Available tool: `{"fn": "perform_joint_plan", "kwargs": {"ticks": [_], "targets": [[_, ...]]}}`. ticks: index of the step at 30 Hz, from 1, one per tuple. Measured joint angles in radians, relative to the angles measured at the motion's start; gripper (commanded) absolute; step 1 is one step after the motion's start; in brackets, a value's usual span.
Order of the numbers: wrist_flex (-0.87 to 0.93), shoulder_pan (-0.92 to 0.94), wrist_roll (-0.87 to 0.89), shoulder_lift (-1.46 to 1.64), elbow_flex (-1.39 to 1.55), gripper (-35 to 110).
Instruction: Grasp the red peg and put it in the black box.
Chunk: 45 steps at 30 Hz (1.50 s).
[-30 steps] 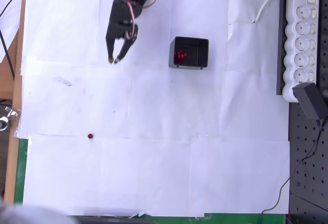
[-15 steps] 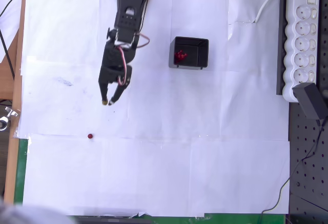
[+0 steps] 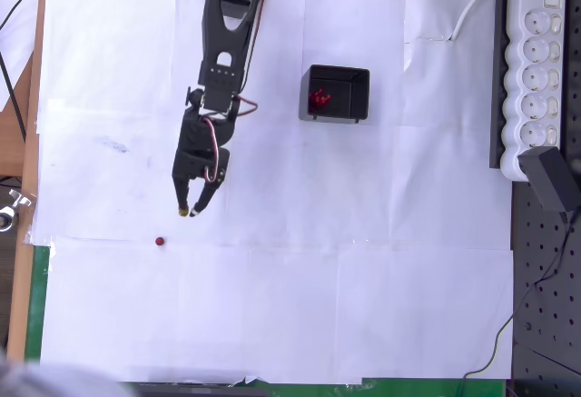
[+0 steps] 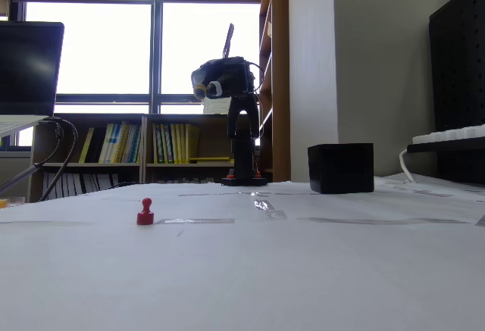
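Tabletop (image 3: 363, 306) paper-covered, wide bare room around peg. Black box (image 3: 335, 94) near top centre, apart from arm. Pincer (image 3: 190, 211) slightly parted, empty, above tabletop. Red peg (image 3: 160, 243) upright, just below-left of pincer tips.

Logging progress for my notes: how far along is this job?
Early stage. Red pieces already lie in the small black plastic box. In hand: the black arm's pincer, open and empty, hovers short of the tiny dark-red peg standing on white paper. Left: grasp, carry, drop.
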Motion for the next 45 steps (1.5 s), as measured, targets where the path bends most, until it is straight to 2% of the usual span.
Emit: {"fn": "perform_joint_plan", "kwargs": {"ticks": [8,19,33,41,45], "targets": [[-0.255,-0.011,0.011,0.163,-0.012,1],[-0.638,-0.005,-0.029,0.278,-0.204,1],[-0.936,0.035,-0.067,0.472,-0.281,2],[-0.974,0.048,-0.072,0.532,-0.275,21],[-0.974,0.051,-0.061,0.534,-0.273,39]]}}
